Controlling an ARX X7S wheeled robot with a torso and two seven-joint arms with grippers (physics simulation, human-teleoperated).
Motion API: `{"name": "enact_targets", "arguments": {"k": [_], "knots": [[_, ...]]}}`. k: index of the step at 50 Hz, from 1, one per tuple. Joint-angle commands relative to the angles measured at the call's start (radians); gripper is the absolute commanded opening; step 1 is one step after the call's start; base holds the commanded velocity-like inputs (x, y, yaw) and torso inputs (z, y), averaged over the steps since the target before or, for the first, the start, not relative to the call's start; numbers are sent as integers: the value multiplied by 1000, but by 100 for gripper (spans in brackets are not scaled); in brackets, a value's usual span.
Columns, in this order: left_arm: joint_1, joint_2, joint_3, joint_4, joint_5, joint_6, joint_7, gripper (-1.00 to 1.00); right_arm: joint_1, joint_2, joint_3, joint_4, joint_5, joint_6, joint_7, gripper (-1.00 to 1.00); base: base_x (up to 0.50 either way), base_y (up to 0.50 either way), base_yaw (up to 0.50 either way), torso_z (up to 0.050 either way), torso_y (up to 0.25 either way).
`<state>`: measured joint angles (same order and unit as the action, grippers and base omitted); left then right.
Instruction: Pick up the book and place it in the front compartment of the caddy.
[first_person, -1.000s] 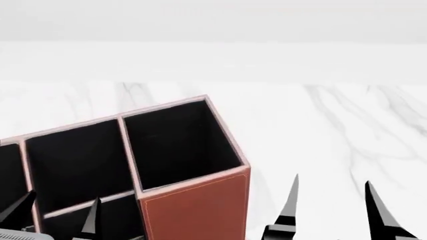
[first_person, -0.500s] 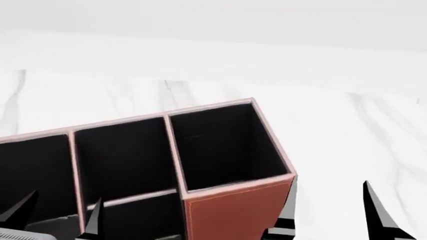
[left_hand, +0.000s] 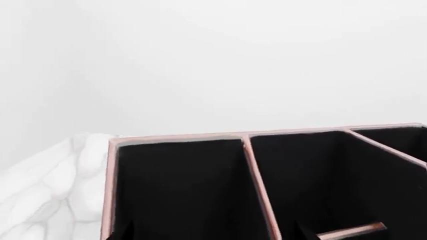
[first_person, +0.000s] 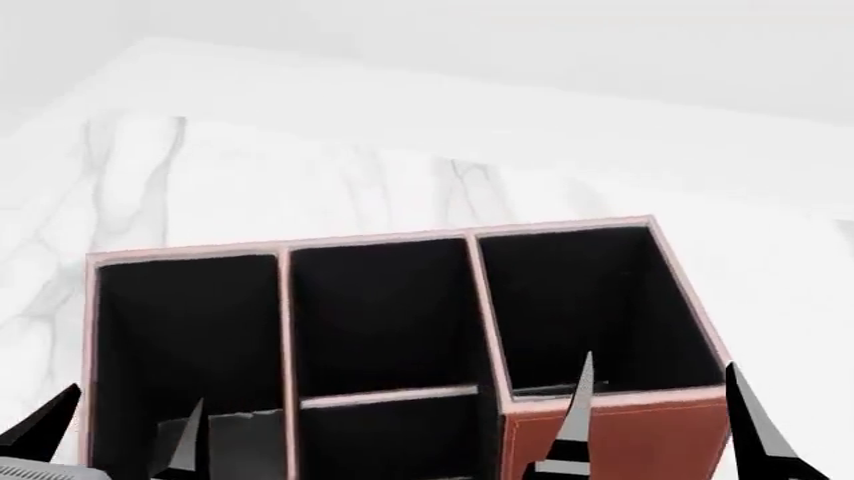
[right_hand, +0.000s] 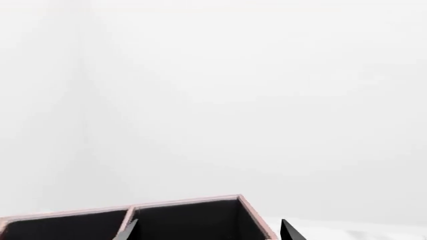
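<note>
**pj_sim:** Going left to right in the head view: the left gripper (first_person: 120, 435) sits low over the caddy (first_person: 601, 440), its two black fingertips spread apart with nothing between them, right above the left end cell. There's a grey flat patch down in that cell but I can't tell what it is. Next over is the front compartment (first_person: 380, 320), the middle cell in front of the low cross divider (first_person: 387, 397).

**torque_tim:** And the right gripper (first_person: 661, 420)?

**pj_sim:** Also spread and empty, tips hovering over the near wall of the taller end cell.

**torque_tim:** So where's the book?

**pj_sim:** Not visible in any view, so I can't say which way it lies from the fingers, its long axis, or which arm is nearer. The marble table (first_person: 200, 180) shown is bare. My guess: it has to be found first.
</note>
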<state>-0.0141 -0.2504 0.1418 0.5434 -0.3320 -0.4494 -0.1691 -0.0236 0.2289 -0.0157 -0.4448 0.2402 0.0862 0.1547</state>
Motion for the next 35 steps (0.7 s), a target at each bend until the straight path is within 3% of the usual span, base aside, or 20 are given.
{"name": "enact_targets", "arguments": {"k": [1,8,20,26,35], "knots": [[-8,9,-35,5,-26,-29,32,100,12,-13,19,16,-22,19,-3,100,-61,235,0,0,0],[-42,-41,-22,39,-104,-129,83,100,25,-6,24,7,-17,37,9,100,0,0,0,0,0],[-125,-225,60,233,-351,-425,261,100,57,13,48,32,-27,49,35,100,0,0,0,0,0],[-198,-293,67,270,-560,-681,282,100,67,17,46,31,-32,57,44,100,0,0,0,0,0],[-196,-361,120,364,-630,-756,312,100,71,21,44,39,-43,51,55,100,0,0,0,0,0]]}}
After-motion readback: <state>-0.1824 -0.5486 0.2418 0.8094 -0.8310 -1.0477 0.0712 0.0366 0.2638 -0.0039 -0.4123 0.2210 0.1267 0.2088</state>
